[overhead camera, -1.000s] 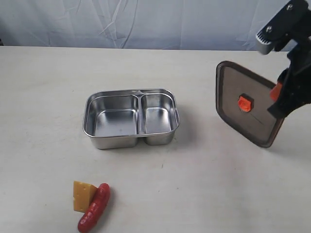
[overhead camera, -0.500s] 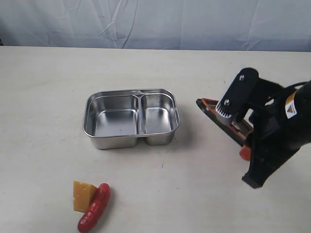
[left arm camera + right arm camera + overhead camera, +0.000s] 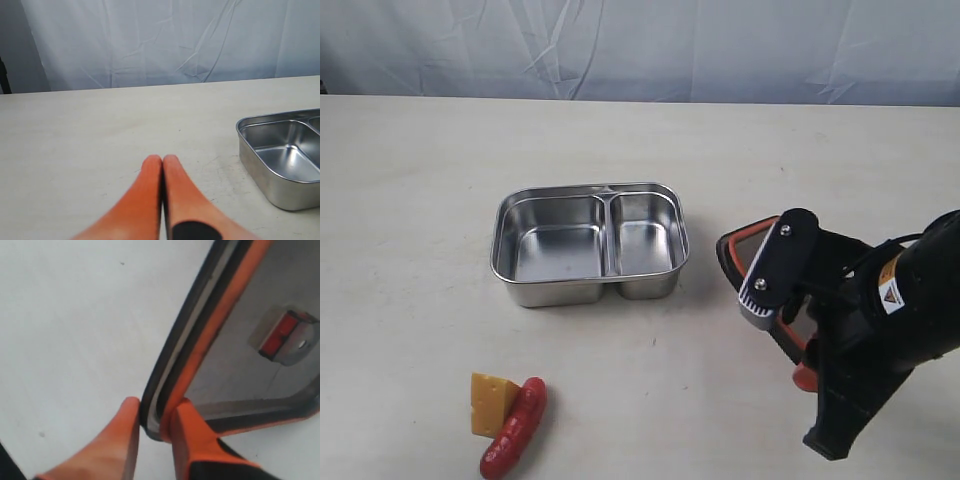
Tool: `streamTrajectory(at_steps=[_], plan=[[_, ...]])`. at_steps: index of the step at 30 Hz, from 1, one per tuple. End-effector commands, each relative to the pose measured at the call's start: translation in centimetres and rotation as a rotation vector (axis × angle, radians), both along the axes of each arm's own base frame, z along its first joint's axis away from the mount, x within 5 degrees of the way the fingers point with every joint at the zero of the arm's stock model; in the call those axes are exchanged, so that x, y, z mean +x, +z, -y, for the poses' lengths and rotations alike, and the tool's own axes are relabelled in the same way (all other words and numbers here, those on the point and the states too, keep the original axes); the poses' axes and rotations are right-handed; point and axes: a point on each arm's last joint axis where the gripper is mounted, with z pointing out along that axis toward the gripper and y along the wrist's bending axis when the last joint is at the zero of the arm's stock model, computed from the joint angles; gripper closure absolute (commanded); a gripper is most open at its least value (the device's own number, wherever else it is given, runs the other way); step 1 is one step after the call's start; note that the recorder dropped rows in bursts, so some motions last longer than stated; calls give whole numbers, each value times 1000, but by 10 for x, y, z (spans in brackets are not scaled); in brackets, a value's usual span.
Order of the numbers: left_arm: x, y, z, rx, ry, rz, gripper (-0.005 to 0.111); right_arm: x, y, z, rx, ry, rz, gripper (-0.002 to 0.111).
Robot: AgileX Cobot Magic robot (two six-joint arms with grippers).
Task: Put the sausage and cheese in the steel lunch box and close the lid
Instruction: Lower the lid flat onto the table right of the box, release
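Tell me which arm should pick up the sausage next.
Left. The right gripper is clamped on the lid, while the left gripper is shut on nothing, and the sausage lies beside the cheese on the left arm's side.

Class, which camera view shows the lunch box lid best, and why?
The right wrist view: the lid is close up, showing its orange seal, red valve tab and the right hand gripping its edge. The exterior view shows only one corner behind the arm; the left wrist view shows none of it.
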Motion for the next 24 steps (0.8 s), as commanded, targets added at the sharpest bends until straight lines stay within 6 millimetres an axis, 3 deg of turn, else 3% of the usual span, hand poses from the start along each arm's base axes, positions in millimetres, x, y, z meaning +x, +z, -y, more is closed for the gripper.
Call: streamTrajectory(at_steps=[1,4,8,10,19,24], plan=[[0,0,0,-9,-5,9,107,-1,-1,-3,37,-21,-9,109],[0,0,0,-9,-5,9,107,-2,-1,-4,38,-24,-18,104],[0,0,0,-9,-5,9,107,-2,-2,-4,37,-26,-23,79],[0,0,0,-9,-5,9,107,-2,-2,-4,36,-26,-24,71],[0,0,0,-5,-5,9,107,-1,-3,-4,35,-26,-24,71],[0,0,0,-5,-5,9,107,0,-2,-6,90,-218,-52,76]])
